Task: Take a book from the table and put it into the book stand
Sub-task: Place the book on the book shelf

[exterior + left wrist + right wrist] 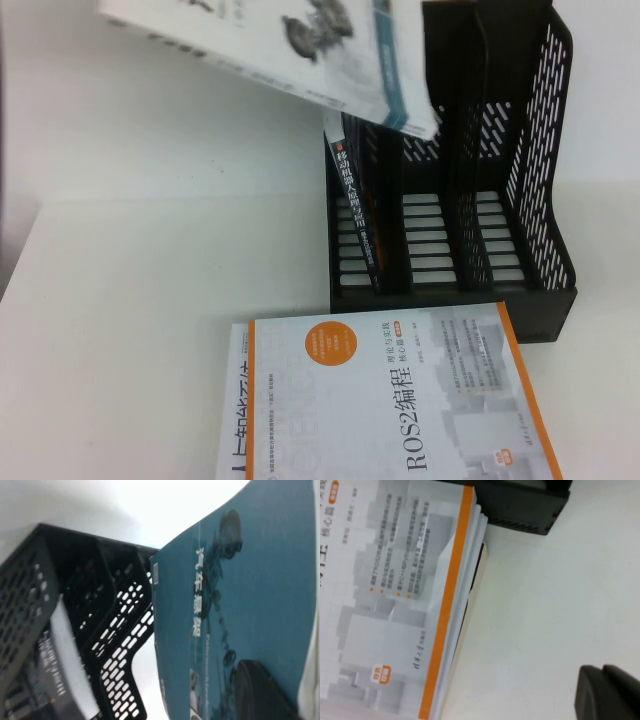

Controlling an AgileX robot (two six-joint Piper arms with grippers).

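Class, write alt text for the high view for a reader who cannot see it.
A white-grey book hangs tilted in the air above the left side of a black three-slot book stand, whose left slot already holds a dark-spined book. An orange-edged ROS2 book lies on the white table in front; neither claw shows here.

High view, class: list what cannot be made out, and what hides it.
Left gripper: beyond the high view; the left wrist view shows it holding the book, far side behind the cover.
Right gripper: beyond the high view; cut by the right wrist view's edge, over the table.
Book stand: back left corner hidden by the book, high view.
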